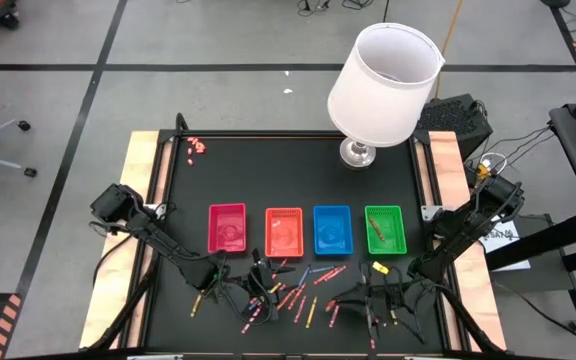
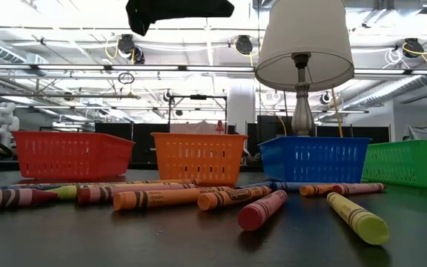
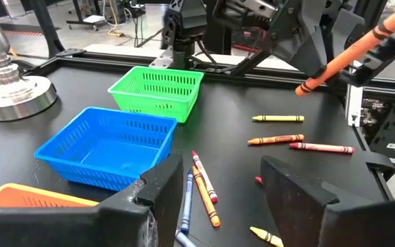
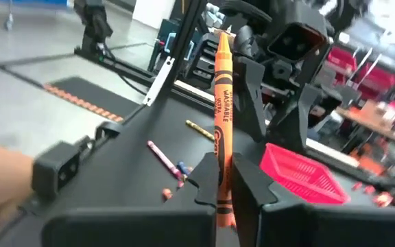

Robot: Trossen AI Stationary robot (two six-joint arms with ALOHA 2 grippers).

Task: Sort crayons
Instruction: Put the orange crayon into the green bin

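Note:
Four trays stand in a row: pink [image 1: 227, 228], orange [image 1: 284, 231], blue [image 1: 332, 229] and green [image 1: 385, 228]. Several crayons [image 1: 293, 290] lie flat and scattered on the black table in front of them, and one lies in the green tray [image 1: 376, 230]. My right gripper [image 1: 368, 292] hovers in front of the green tray, shut on an orange crayon [image 4: 223, 103]. My left gripper [image 1: 256, 278] hangs open over the scattered crayons in front of the orange tray. Nothing is between its fingers [image 3: 149, 199]. My right gripper pinches the orange crayon between its two fingers, on the crayon's near part [image 4: 222, 182]. The crayon stands crosswise to the fingers and sticks up well above them. It is lifted clear of the table and tilted, its free end [image 3: 304, 87] higher than the held end.
A lamp with a white shade [image 1: 385, 85] stands at the table's far edge behind the blue and green trays. Tiny pink-red bits [image 1: 197, 147] lie in the far left corner. Wooden rails [image 1: 138, 200] run along both sides of the table.

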